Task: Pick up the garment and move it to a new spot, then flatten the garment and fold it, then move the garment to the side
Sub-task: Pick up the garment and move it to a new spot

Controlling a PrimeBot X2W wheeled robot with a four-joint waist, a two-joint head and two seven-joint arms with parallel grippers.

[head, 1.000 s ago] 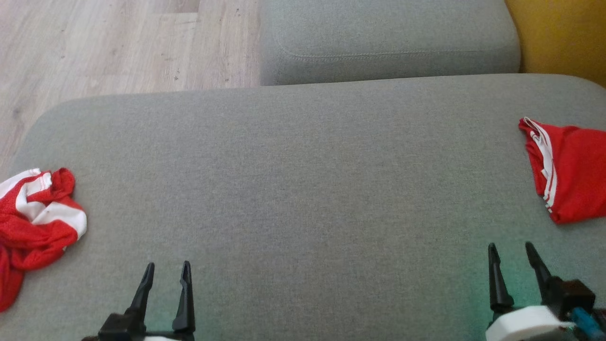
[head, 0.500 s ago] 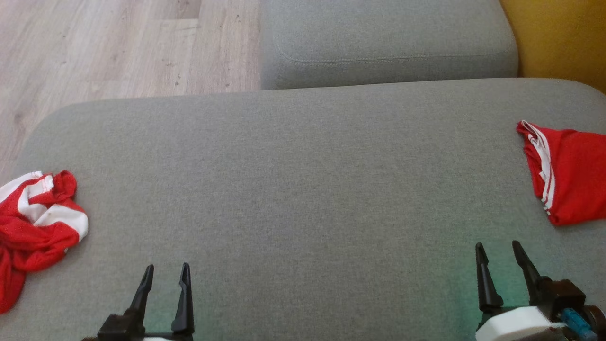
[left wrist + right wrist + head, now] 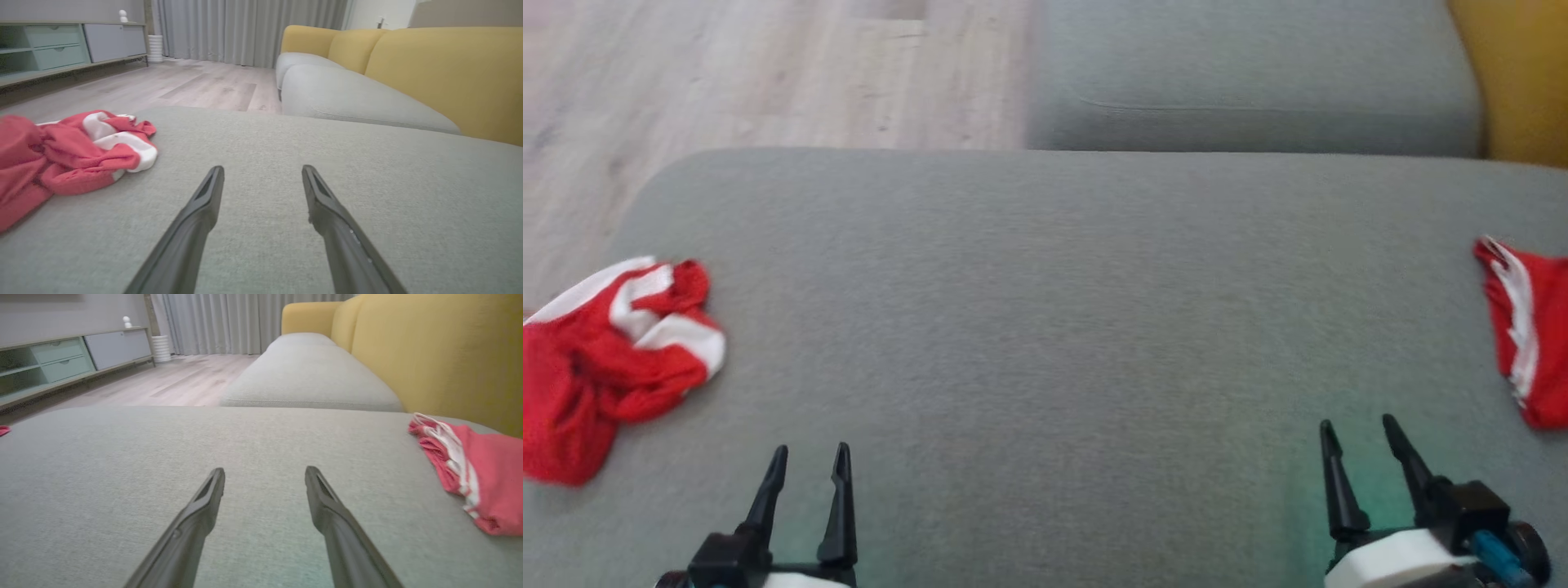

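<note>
A crumpled red and white garment lies at the left edge of the grey cushion; the left wrist view has this garment to the left of my fingers. A folded red garment with white stripes rests at the right edge, and it lies to the right in the right wrist view. My left gripper hovers low near the front, open and empty, right of the crumpled garment. My right gripper stands open and empty, left of the folded garment.
A second grey seat cushion lies beyond the near one, with a yellow backrest at the right. Wooden floor runs past the cushion's far left edge. A low cabinet and grey curtains stand across the room.
The whole head view has shifted, so the camera has turned left: both garments and the cushion sit further right in the picture. The grippers stay open and empty.
</note>
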